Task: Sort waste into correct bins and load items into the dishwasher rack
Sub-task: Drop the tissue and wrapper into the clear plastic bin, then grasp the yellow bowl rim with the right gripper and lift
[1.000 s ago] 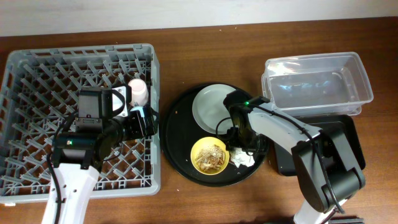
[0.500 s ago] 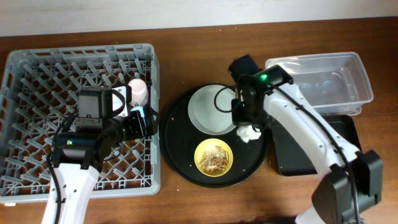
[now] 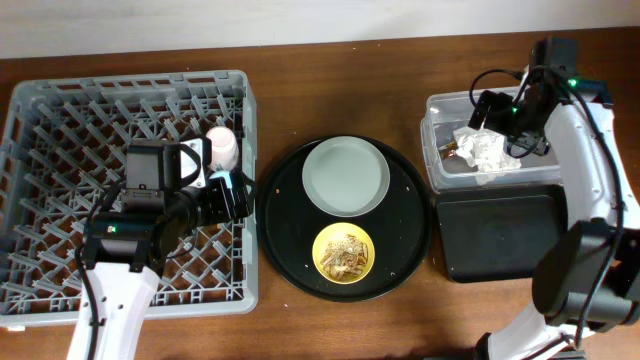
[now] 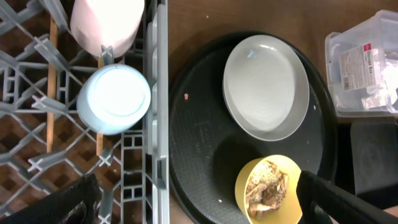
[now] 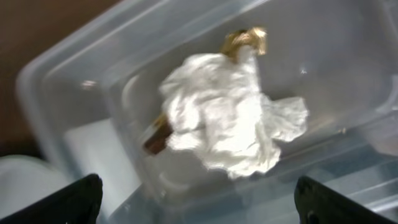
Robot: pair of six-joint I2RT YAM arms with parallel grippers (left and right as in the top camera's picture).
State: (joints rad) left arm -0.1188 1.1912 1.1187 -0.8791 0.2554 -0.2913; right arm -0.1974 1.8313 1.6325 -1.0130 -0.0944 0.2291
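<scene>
Right claw (image 5: 199, 202) is over the clear tub (image 3: 560, 110), which sits right of the round black tray (image 3: 285, 215) toward the far edge of the counter (image 3: 330, 90). Its fingers are spread wide, gripping nothing. The crumpled white napkin (image 5: 230, 118) lies inside that tub, and there's the gold foil wrapper (image 5: 245, 38) touching its top edge. The shallow black tray (image 3: 500, 235) sits just right of the round tray, on the near side of the tub.

On the round tray itself, the pale grey plate (image 3: 346, 177) takes the far half. The yellow bowl (image 3: 320, 252) takes the near half, with brownish scraps (image 4: 266, 186) heaped in it.

Left of the round tray stands the dishwasher rack (image 3: 60, 130). The pink cup (image 4: 106, 22) and blue cup (image 4: 115, 99) stand side by side along its edge nearest the tray. The left claw (image 4: 199, 205) hovers there, wide apart too and empty.
</scene>
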